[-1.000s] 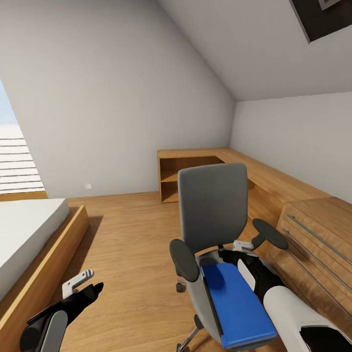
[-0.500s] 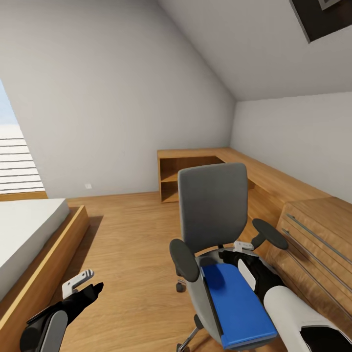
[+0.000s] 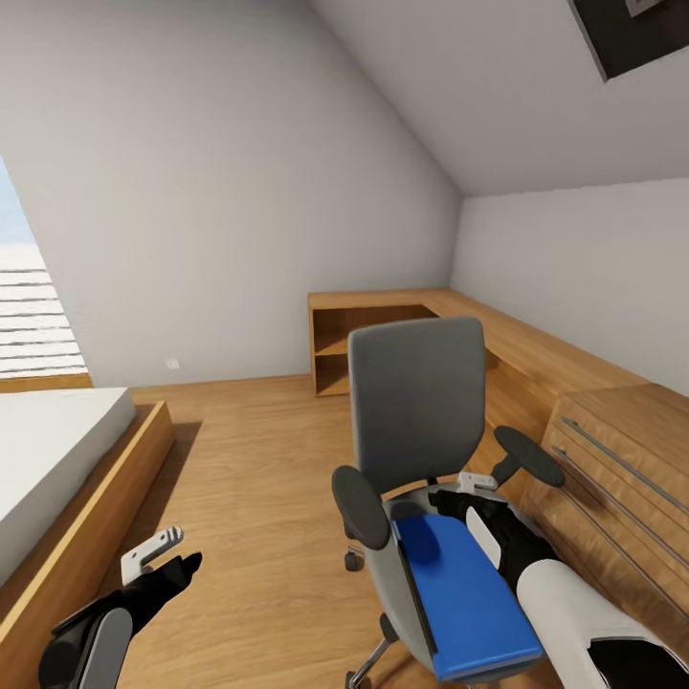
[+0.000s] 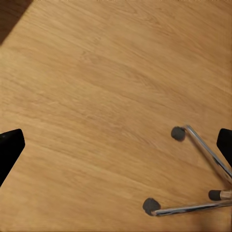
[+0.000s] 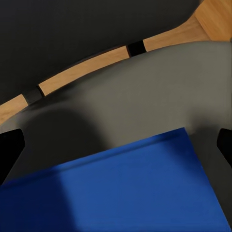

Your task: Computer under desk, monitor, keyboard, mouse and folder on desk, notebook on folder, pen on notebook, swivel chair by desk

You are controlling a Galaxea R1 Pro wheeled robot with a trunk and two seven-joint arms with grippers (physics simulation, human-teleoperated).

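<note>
The folder [image 3: 467, 598] lies flat on the seat of the swivel chair [image 3: 417, 417], bright blue with a dark spine along the edge nearer the chair's right armrest, and it covers most of the seat; in the right wrist view the folder [image 5: 116, 188] shows with a strip of grey seat [image 5: 145, 96] bare beyond its far edge, toward the chair back. The chair stands on the light wood floor [image 3: 249, 478] with its grey back upright and facing into the room, its black armrests out to either side, and its chrome spokes and castors [image 4: 203, 169] show in the left wrist view against the planks. The right gripper [image 3: 476, 498] is over the rear of the seat, just above the far end of the folder, its jaws apart with a dark fingertip [image 5: 9, 150] at each side of the right wrist view and nothing between them but folder and seat. The left gripper [image 3: 163, 555] hangs low over bare floor well to the chair's right, jaws also spread and holding nothing. Just beside the chair on its left runs a low wooden cabinet [image 3: 612, 459] with long metal drawer handles, continuing into the corner as open shelving [image 3: 354, 349]. On the other side of the room a bed [image 3: 57, 450] with a white mattress sits in a wooden frame, beneath sloped grey-white walls and a black-framed skylight [image 3: 636, 33].
</note>
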